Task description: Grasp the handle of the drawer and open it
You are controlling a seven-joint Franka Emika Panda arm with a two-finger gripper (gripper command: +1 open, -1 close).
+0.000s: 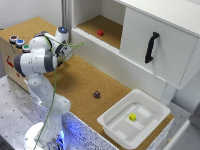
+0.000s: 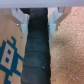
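1. Dark ribbed strip [image 2: 38, 50] fills the middle of the wrist view, w/ pale grey parts on either side. It is sth held between the claw's pads, so the claw is part open and has hold of it.
2. Behind the strip in the wrist view: cork surface [image 2: 67, 55] and a blue-printed patch [image 2: 9, 55].
3. Exterior view: white Panda arm [image 1: 37, 62] at left of frame, base at lower left, gripper [image 1: 63, 51] at upper left over the cork table [image 1: 75, 80].
4. Task's thing: dark ribbed handle, between the gripper's fingers, upper left of frame. Drawer looks shut.
5. Gripper and handle are in contact.
6. Other items: red block [image 1: 100, 32] in the open shelf at top centre, dark block [image 1: 96, 94] on the cork at centre, yellow block [image 1: 132, 117] inside the white bin [image 1: 107, 121] at lower right.
7. Step in hand, as I judge it: the grasp; handle now held.
8. Next move calls for a pull outward, jaws kept closed on the handle.
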